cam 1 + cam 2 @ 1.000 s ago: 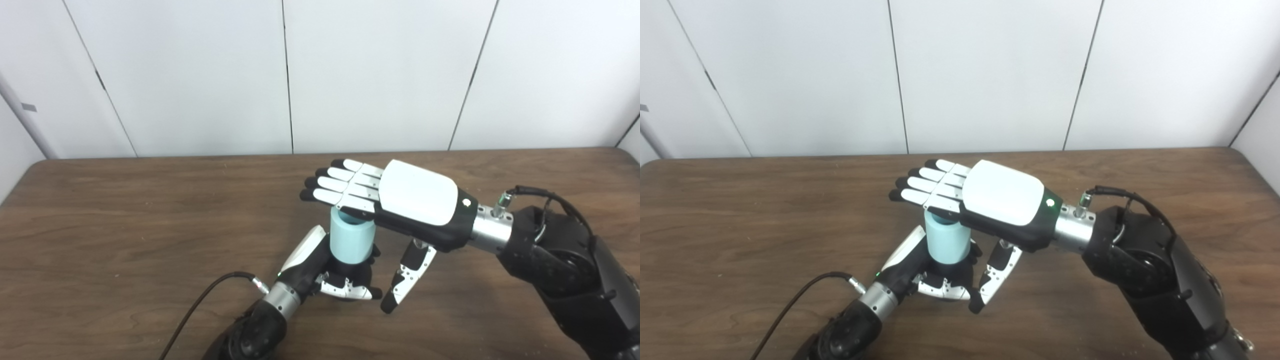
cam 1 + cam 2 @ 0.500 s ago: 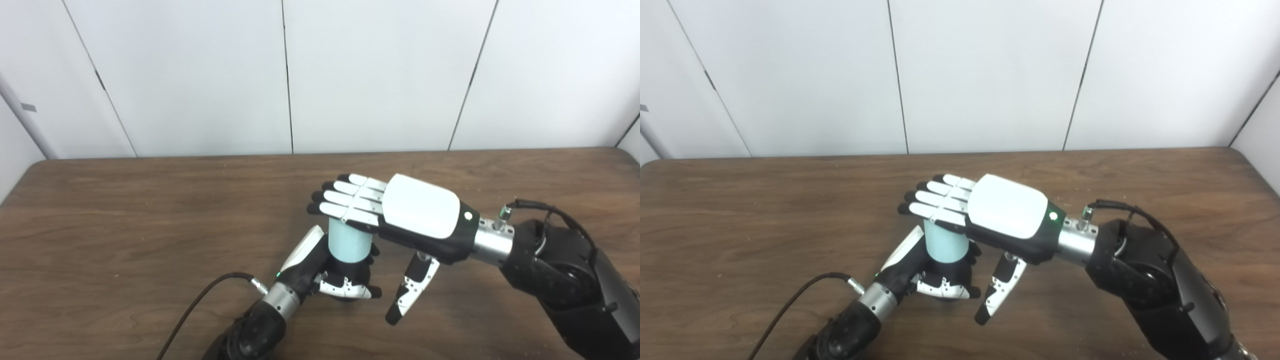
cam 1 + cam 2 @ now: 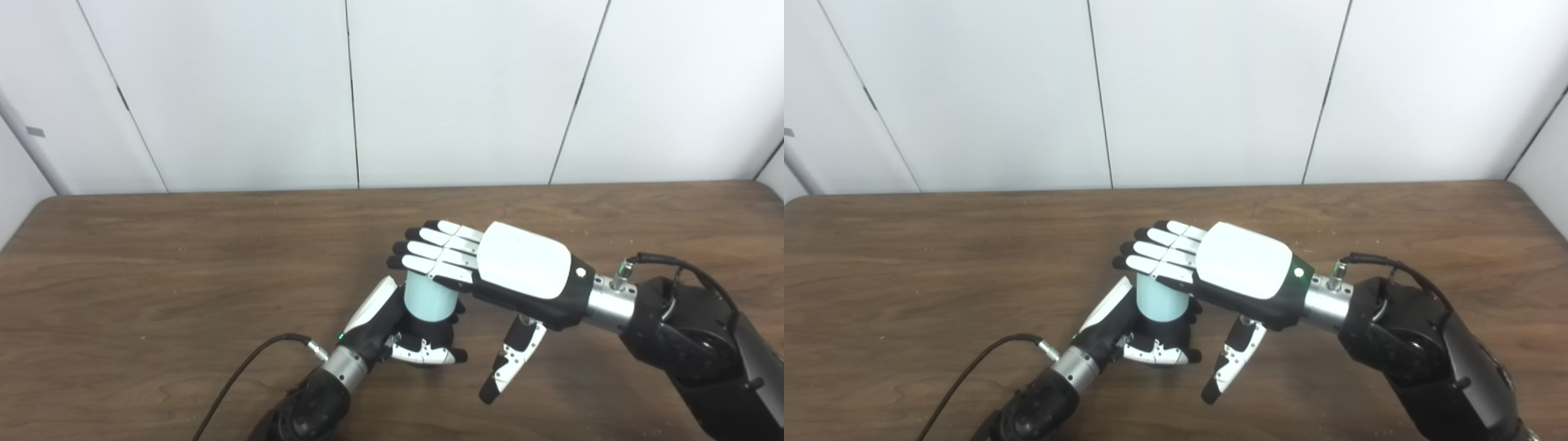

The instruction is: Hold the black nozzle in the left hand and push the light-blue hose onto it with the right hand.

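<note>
A short light-blue hose (image 3: 427, 298) stands upright over my left hand (image 3: 401, 334), which rests low on the table. That hand is shut around a black part under the hose, the nozzle (image 3: 436, 335), mostly hidden by its fingers. My right hand (image 3: 490, 269) lies flat, palm down, on top of the hose; its fingers are straight and close together, and its thumb hangs down to the right, apart from the hose. The hose top is hidden under that palm.
The brown wooden table (image 3: 153, 275) stretches around both hands. A black cable (image 3: 245, 370) runs from my left wrist toward the front edge. White wall panels stand behind the table's far edge.
My right hand has pressed downward and slightly right, and the visible part of the light-blue hose has grown shorter above my left hand. The left hand has stayed in place.
</note>
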